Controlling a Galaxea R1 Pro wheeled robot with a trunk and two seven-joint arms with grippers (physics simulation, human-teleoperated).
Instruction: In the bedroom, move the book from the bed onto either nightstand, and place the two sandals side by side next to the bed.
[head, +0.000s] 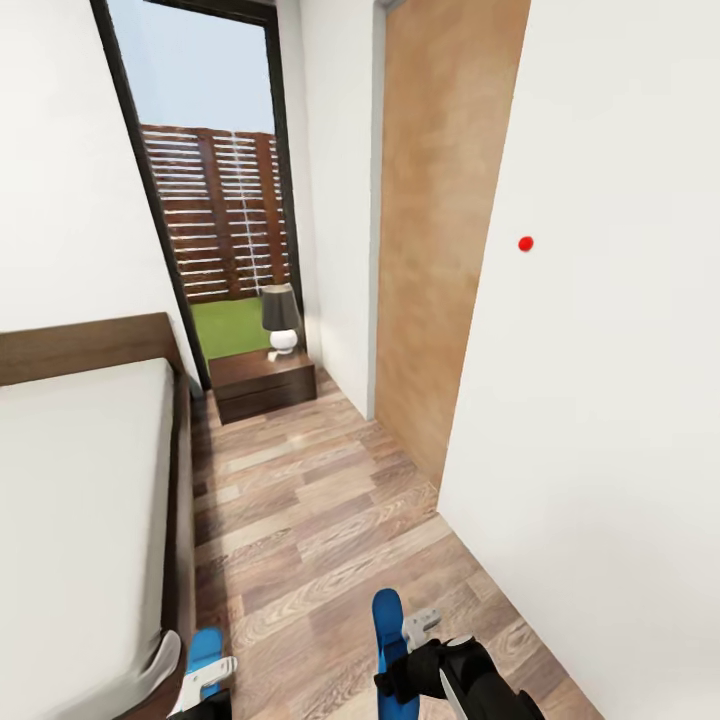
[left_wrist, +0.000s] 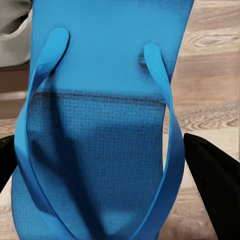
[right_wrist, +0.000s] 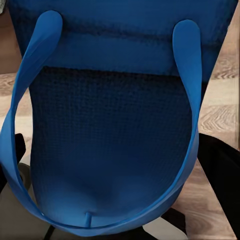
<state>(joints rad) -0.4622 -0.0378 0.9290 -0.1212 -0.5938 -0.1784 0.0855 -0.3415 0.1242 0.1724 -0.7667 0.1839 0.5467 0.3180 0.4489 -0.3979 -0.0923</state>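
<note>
Two bright blue sandals are held low over the wood-plank floor beside the bed (head: 182, 520). My left gripper (head: 205, 682) is shut on one sandal (head: 205, 645) right at the bed's near corner. My right gripper (head: 402, 665) is shut on the other sandal (head: 388, 622), which points away along the aisle. In the left wrist view the strapped sandal (left_wrist: 100, 75) lies between dark fingers (left_wrist: 215, 195). The right wrist view has its sandal (right_wrist: 115, 125) between the fingers (right_wrist: 222, 175) likewise. A dark nightstand (head: 265, 385) stands at the far end by the headboard. The book is out of view.
A dark-shaded lamp (head: 281, 318) on a white base stands on the nightstand. A white wall (head: 600, 400) with a red dot (head: 526, 243) and a brown wood panel (head: 440, 250) close off the right. A tall window (head: 215, 200) lies behind. The plank floor (head: 310, 520) forms a narrow aisle.
</note>
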